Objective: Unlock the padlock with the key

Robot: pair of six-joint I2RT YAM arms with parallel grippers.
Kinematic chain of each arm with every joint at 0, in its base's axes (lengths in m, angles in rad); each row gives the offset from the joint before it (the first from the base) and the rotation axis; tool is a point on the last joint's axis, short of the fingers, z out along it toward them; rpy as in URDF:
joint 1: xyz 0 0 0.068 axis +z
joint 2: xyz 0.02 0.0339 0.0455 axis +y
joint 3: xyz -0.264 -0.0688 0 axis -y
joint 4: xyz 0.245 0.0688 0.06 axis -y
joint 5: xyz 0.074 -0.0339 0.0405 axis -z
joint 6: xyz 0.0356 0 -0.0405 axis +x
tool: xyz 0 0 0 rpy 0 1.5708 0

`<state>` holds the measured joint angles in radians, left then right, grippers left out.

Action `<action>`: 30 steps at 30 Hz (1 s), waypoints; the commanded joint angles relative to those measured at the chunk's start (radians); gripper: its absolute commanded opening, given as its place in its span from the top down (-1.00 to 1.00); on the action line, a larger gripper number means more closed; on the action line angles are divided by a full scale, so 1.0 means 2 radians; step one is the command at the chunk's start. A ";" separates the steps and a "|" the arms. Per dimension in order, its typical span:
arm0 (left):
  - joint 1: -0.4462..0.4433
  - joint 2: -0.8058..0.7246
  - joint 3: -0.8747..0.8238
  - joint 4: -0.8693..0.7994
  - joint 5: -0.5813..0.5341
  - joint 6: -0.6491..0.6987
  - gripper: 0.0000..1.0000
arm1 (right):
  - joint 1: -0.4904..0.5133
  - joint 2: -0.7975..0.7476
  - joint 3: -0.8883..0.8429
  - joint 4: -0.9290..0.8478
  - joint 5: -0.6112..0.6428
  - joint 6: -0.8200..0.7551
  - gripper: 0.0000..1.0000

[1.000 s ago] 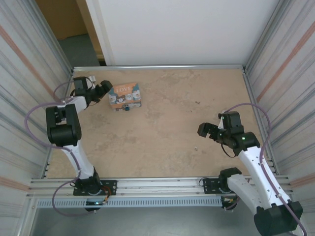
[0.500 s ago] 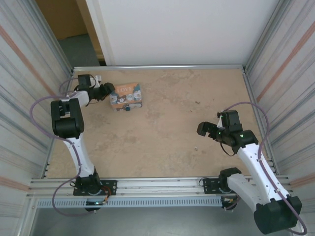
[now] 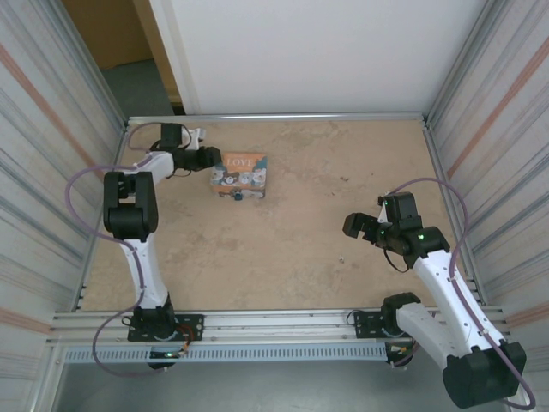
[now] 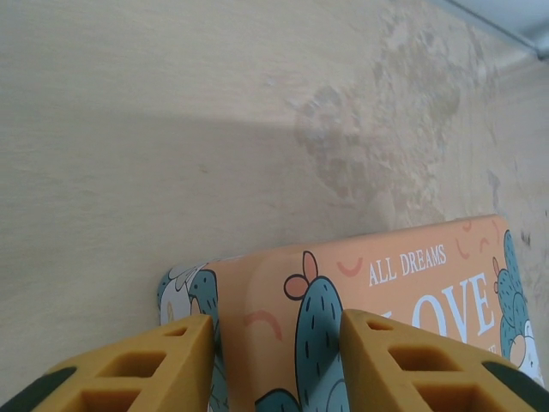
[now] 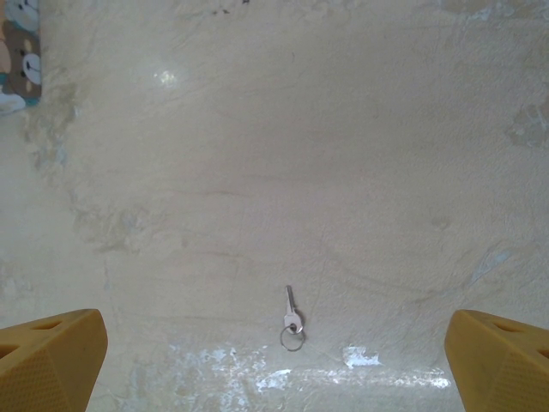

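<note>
Shifted rightward since the earlier frame, the LOVE box (image 3: 240,170) has the left jaws straddling its left end, part-closed; whether they clamp it cannot be told. Padlock (image 3: 237,196): against the box's near side. Right jaws: spread wide, well right of the box, above the key (image 5: 292,319) on the worktop (image 3: 343,163)

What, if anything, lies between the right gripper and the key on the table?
Nothing visible does. In the right wrist view the key lies alone on bare table, straight ahead of the open right gripper. The printed box sits far off at the upper left edge.
</note>
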<state>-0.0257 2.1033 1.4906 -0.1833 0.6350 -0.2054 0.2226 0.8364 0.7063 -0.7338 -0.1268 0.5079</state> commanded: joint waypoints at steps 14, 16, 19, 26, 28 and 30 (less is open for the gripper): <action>-0.108 -0.045 -0.055 -0.034 -0.035 0.016 0.13 | 0.004 -0.012 0.007 -0.016 0.002 -0.006 -1.00; -0.119 -0.053 -0.076 -0.015 -0.038 0.001 0.13 | 0.004 -0.012 0.009 -0.019 0.003 -0.003 -0.98; -0.132 -0.063 -0.101 0.015 -0.041 -0.021 0.13 | 0.004 -0.010 0.014 -0.027 0.004 -0.002 -0.95; -0.141 -0.071 -0.105 0.033 -0.031 -0.045 -0.03 | 0.007 0.005 0.030 -0.057 0.001 0.002 -0.82; -0.141 -0.080 -0.096 0.027 -0.032 -0.045 -0.11 | 0.013 0.010 0.031 -0.062 0.001 0.006 -0.76; -0.138 -0.093 -0.090 0.024 -0.032 -0.045 -0.19 | 0.024 0.017 0.033 -0.063 0.003 0.008 -0.68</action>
<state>-0.3023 1.9781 1.2957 -0.1055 0.5797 -0.2848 0.2489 0.8555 0.7433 -0.8169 -0.1276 0.5137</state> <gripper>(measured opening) 0.590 0.850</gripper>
